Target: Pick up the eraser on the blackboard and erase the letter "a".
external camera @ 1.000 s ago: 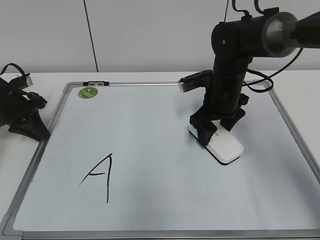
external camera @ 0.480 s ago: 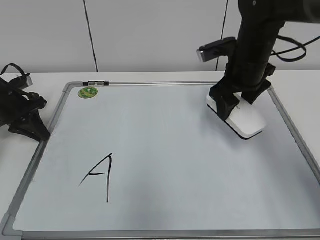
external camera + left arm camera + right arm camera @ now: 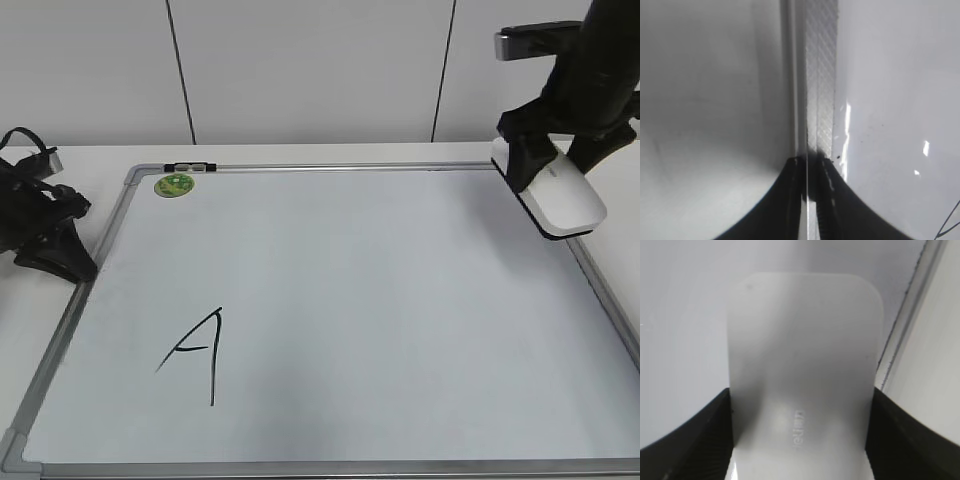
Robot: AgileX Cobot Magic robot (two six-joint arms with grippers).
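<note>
One right gripper (image 3: 553, 165) clamped on the eraser (image 3: 563, 197), lifted over the board's (image 3: 400, 300) far right edge, capital A (image 3: 195, 352) near its front left, left gripper (image 3: 45, 235) beside the board's left frame, its opening unclear, left wrist view: dark fingers (image 3: 790, 200) over the board frame, right wrist view: fingers (image 3: 695, 432) pressing both eraser (image 3: 802, 370) sides, board edge just right.

A white desk (image 3: 300, 155) carries the blackboard (image 3: 340, 300), a large grey-framed white board lying flat and filling most of the surface from near edge to far, while the black left hand (image 3: 45, 235) rests just beside its left frame.
</note>
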